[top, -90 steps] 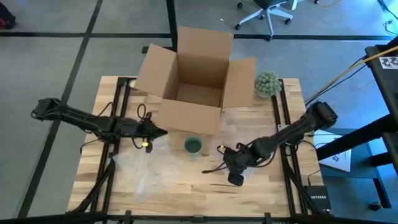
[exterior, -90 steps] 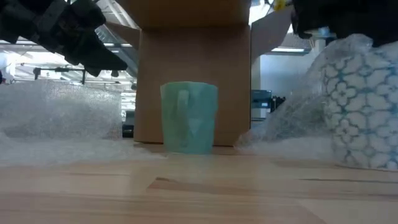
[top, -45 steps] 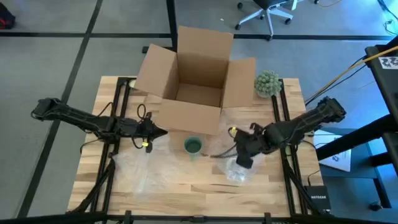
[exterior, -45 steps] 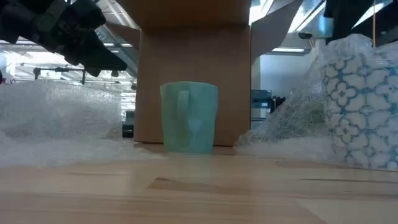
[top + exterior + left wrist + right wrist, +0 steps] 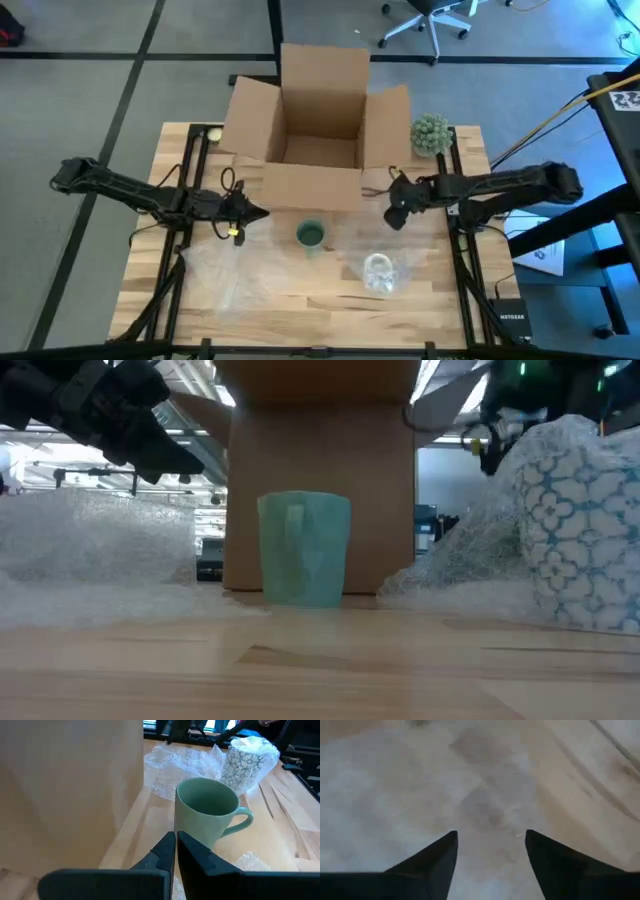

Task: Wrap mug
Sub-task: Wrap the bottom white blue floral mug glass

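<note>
Low view, green mug (image 5: 304, 549) clear, right end effector (image 5: 487, 438) half-hidden, patterned mug (image 5: 580, 530) cropped

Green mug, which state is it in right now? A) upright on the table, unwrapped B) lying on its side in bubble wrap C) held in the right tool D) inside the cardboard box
A: the green mug stands upright and bare on the table in front of the cardboard box, with neither tool touching it.

Wooden table (image 5: 300, 300); green mug (image 5: 311, 235); cardboard box (image 5: 318, 150); bubble wrap (image 5: 225, 270); wrapped mug (image 5: 378, 270).
</note>
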Motion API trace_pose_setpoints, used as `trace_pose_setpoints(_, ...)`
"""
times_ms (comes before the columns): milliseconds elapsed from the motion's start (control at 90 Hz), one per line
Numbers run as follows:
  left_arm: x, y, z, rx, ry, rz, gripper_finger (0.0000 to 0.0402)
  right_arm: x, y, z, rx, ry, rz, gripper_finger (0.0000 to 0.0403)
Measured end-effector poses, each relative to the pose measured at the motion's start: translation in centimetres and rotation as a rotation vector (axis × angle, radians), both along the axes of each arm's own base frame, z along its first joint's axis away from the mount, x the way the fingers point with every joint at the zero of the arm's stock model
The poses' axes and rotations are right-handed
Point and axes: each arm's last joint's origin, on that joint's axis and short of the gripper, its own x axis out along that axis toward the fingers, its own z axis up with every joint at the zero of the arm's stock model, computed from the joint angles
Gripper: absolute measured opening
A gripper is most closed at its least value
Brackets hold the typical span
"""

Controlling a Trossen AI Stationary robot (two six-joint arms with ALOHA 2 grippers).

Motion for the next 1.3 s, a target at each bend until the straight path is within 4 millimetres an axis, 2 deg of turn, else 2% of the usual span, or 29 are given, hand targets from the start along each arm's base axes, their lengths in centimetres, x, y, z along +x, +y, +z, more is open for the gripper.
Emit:
trace_pose_setpoints(278, 0.0, 0.0, 0.0, 0.0, 0.0, 0.0, 0.0, -1.8, -2.0, -3.8, -0.08, -0.023, -0.097, 0.0233)
trace_pose_setpoints(489, 0.0, 0.0, 0.0, 0.0, -0.001, 0.0, 0.0, -3.0, -2.4, -6.2, -0.058, -0.065, -0.134, 0.023)
trace_pose_setpoints(589, 0.0, 0.0, 0.0, 0.0, -0.001, 0.003, 0.0, -3.2, -2.3, -6.6, -0.051, -0.078, -0.127, 0.021)
trace_pose_setpoints(667, 0.0, 0.0, 0.0, -0.004, -0.002, 0.004, 0.0, -3.0, -2.3, -6.5, -0.03, -0.09, -0.117, 0.0175)
trace_pose_setpoints(856, 0.0, 0.0, 0.0, -0.017, -0.006, 0.009, 0.0, -2.2, -2.0, -5.7, 0.098, -0.138, -0.021, 0.0033)
trace_pose_setpoints(900, 0.0, 0.0, 0.0, -0.021, -0.007, 0.01, 0.0, -1.9, -1.9, -5.4, 0.123, -0.144, 0.005, 0.0014)
trace_pose_setpoints(1089, 0.0, 0.0, 0.0, -0.035, -0.007, 0.016, 0.0, -1.0, -1.7, -3.0, 0.173, -0.092, 0.056, 0.0009)
trace_pose_setpoints(1300, 0.0, 0.0, 0.0, -0.035, -0.006, 0.016, 0.0, 0.6, -0.3, 2.4, 0.157, -0.032, 0.177, 0.0002)
